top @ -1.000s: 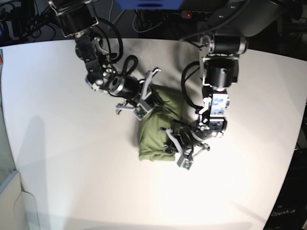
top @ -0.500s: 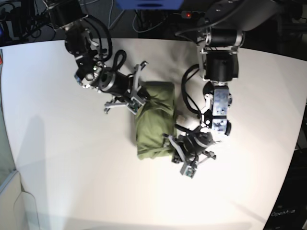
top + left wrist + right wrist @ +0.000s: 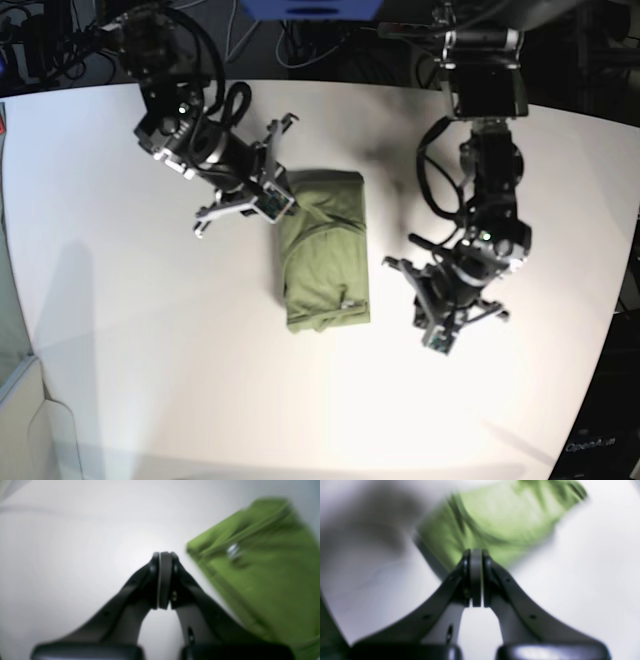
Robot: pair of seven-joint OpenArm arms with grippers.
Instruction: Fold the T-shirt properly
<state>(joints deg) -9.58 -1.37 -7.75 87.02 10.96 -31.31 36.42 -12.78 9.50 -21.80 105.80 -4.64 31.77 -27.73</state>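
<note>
The olive-green T-shirt (image 3: 322, 250) lies folded into a narrow rectangle in the middle of the white table (image 3: 120, 350). My left gripper (image 3: 420, 303) hovers just right of its lower end, apart from the cloth. In the left wrist view this gripper (image 3: 162, 560) is shut on nothing, and the T-shirt (image 3: 262, 567) lies to its right. My right gripper (image 3: 266, 190) sits at the shirt's upper left corner. The blurred right wrist view has that gripper (image 3: 475, 555) shut and empty, with the T-shirt (image 3: 500, 522) just beyond its tips.
Black cables and dark equipment (image 3: 330, 40) crowd the far edge of the table. The table's curved right edge (image 3: 610, 340) runs close to the left arm. A pale object (image 3: 25, 420) sits off the front left corner.
Both grippers have drawn back from the T-shirt. The left one slid right off its lower edge, the right one retreated up and left. The shirt now lies flatter and uncovered.
</note>
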